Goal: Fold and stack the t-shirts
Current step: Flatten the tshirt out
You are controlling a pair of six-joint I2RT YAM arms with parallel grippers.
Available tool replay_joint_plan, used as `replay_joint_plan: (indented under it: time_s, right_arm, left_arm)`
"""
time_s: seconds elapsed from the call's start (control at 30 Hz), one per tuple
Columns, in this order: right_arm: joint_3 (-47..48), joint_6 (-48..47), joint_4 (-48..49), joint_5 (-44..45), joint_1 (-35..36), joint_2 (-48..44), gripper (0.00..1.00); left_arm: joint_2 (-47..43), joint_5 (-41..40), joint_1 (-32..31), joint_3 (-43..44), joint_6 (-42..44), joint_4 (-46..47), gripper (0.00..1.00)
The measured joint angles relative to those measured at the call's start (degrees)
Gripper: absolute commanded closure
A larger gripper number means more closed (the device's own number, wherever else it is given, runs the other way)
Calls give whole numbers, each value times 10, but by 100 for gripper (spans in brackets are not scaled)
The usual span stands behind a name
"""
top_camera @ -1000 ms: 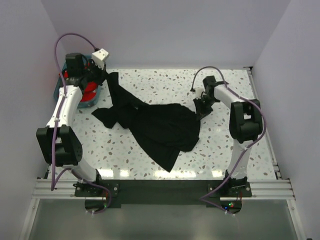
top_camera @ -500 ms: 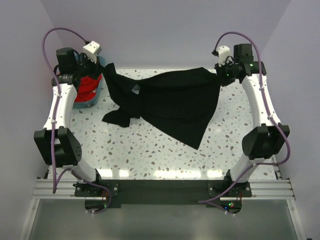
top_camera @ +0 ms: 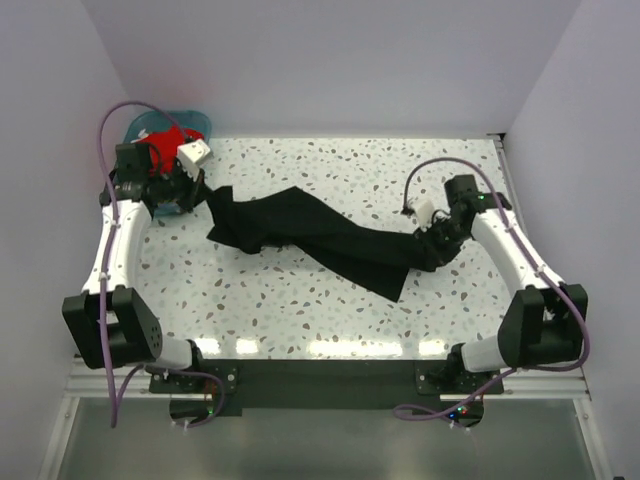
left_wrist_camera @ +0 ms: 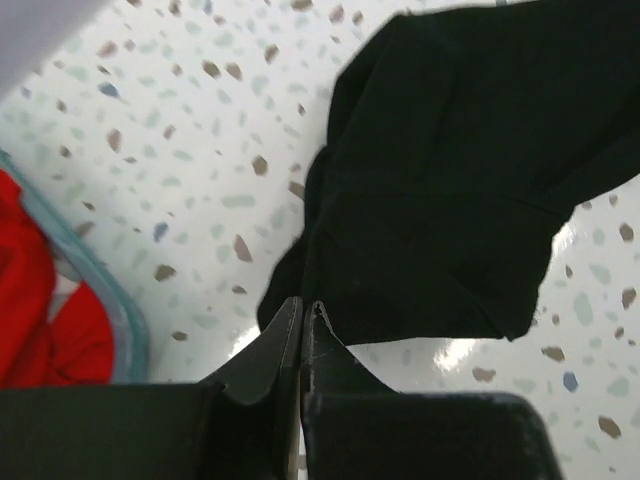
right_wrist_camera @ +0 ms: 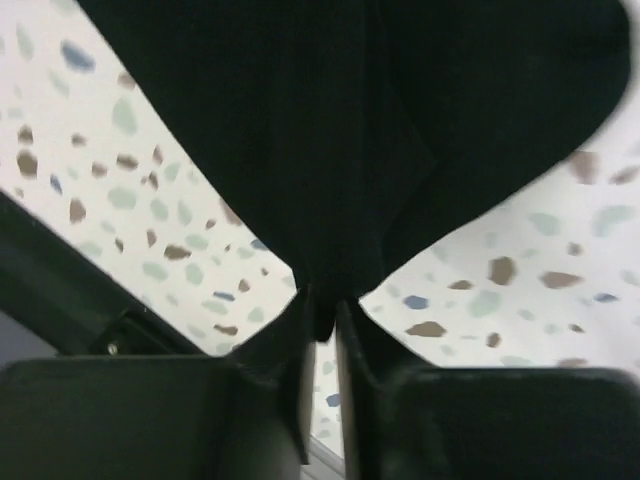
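Observation:
The black t-shirt (top_camera: 330,245) lies stretched in a crumpled band across the table, from left of centre to right of centre. My left gripper (top_camera: 203,196) is shut on its left end; in the left wrist view the closed jaws (left_wrist_camera: 302,308) meet at the edge of the black t-shirt (left_wrist_camera: 450,180). At the other end, my right gripper (top_camera: 427,247) is just starting to open on a bunch of the cloth. The right wrist view shows the black t-shirt (right_wrist_camera: 350,120) still between the fingertips (right_wrist_camera: 322,312). A red t-shirt (top_camera: 160,147) sits in the basket at the far left.
The teal basket (top_camera: 150,122) stands in the back left corner, just behind my left wrist; its rim (left_wrist_camera: 122,315) and the red t-shirt (left_wrist_camera: 40,310) show in the left wrist view. White walls close in the left, back and right sides of the speckled table (top_camera: 300,300).
Both grippers have come towards the near side with the black t-shirt. It was spread high along the back edge and now lies lower as a narrow band.

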Motion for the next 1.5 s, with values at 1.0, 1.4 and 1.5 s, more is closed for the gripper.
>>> replay_joint_plan:
  time_s: [1.0, 1.4, 1.5]
  right_arm:
    - [49, 50, 33, 28, 127, 212, 61]
    - [25, 50, 71, 52, 129, 245, 69]
    - [24, 48, 71, 52, 130, 245, 69]
  left_arm:
    - [117, -39, -6, -59, 65, -73, 100]
    - [121, -45, -6, -55, 65, -72, 100]
    - [125, -46, -7, -55, 62, -70, 100]
